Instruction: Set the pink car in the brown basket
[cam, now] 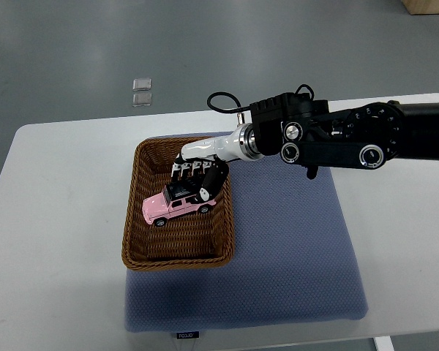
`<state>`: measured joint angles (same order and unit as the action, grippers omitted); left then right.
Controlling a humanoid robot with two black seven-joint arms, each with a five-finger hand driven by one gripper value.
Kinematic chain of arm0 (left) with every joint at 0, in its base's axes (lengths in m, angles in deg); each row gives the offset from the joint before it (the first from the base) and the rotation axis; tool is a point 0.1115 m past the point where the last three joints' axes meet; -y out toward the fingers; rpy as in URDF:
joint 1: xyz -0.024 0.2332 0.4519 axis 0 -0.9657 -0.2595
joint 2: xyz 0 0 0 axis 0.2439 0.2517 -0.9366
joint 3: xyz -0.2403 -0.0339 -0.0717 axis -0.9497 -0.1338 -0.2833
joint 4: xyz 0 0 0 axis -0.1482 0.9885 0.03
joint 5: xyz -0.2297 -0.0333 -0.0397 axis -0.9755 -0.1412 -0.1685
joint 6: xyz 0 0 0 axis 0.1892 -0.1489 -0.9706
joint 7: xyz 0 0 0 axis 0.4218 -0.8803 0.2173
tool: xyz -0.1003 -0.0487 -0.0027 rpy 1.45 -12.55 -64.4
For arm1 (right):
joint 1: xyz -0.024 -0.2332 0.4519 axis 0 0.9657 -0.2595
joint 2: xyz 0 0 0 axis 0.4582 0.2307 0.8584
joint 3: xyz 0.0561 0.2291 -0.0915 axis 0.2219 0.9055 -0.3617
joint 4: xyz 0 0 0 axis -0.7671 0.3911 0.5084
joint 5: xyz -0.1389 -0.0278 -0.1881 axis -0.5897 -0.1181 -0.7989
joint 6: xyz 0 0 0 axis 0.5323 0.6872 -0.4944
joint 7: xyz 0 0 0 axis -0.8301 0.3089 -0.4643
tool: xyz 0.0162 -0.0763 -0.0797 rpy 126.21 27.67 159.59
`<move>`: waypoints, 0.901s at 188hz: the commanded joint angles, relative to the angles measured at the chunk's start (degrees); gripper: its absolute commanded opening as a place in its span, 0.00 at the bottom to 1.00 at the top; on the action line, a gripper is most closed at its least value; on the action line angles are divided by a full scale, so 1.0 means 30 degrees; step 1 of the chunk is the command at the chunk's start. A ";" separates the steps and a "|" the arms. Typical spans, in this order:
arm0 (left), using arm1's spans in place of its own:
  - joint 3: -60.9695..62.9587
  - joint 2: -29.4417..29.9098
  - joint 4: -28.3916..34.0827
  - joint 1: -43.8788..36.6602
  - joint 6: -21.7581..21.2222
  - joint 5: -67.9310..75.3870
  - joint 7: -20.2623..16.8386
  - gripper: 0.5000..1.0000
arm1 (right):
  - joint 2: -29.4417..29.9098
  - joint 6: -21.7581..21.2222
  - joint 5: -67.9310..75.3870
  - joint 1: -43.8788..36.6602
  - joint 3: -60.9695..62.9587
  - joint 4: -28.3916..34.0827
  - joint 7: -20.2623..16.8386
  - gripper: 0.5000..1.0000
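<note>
Under the right hand: pink car (175, 205), held above the floor of the brown basket (178, 255)
Right hand (198, 174): fingers curled down over the car's roof, clamped on it
Below basket: blue mat (293, 241), white table (51, 241)

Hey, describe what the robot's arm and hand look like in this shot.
The right arm is black, blocky, with round silver-ringed joints and a looping black cable. A shiny silver wrist joins a white hand whose fingers are dark with pale segments.
</note>
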<state>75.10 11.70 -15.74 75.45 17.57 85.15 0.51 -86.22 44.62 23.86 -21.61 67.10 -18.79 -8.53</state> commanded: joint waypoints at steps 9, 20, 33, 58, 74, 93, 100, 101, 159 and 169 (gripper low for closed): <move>0.0015 0.0000 0.0005 -0.0001 0.0000 0.0000 0.0004 1.00 | 0.0306 0.0047 -0.0098 0.0516 -0.0007 -0.0698 -0.0027 0.00; 0.0015 0.0000 0.0005 -0.0001 0.0000 0.0000 0.0004 1.00 | 0.0511 0.0163 -0.0157 0.0720 0.0023 -0.0786 -0.0027 0.00; 0.0015 0.0000 0.0005 -0.0001 0.0000 0.0000 0.0004 1.00 | 0.0599 0.0485 -0.0186 0.0867 0.0023 -0.0786 -0.0027 0.00; -0.0014 0.0000 0.0005 -0.0001 0.0000 0.0000 0.0004 1.00 | 0.0922 0.0632 -0.0215 0.1043 0.0023 -0.0874 -0.0027 0.00; 0.0015 0.0000 -0.0024 -0.0001 0.0000 0.0000 0.0004 1.00 | 0.1126 0.0749 -0.0186 0.1101 0.0023 -0.1050 -0.0027 0.00; -0.0014 0.0000 -0.0024 -0.0001 0.0000 0.0000 0.0004 1.00 | 0.1302 0.0867 -0.0215 0.1365 0.0023 -0.1167 -0.0027 0.00; 0.0015 0.0000 0.0005 -0.0001 0.0000 0.0000 0.0004 1.00 | 0.1507 0.0896 -0.0215 0.1395 0.0023 -0.1225 -0.0027 0.00; 0.0015 0.0000 0.0005 -0.0001 0.0000 0.0000 0.0004 1.00 | 0.1507 0.0896 -0.0215 0.1395 0.0023 -0.1225 -0.0027 0.00; 0.0015 0.0000 0.0005 -0.0001 0.0000 0.0000 0.0004 1.00 | 0.1888 0.1541 -0.0157 0.1453 0.0023 -0.1431 0.0002 0.51; -0.0014 0.0000 0.0005 -0.0001 0.0000 0.0000 0.0004 1.00 | 0.1888 0.1541 -0.0127 0.1453 0.0023 -0.1431 0.0002 0.54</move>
<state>75.09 11.70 -15.74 75.44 17.57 85.15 0.51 -80.58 49.20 23.33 -17.30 67.18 -23.08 -8.55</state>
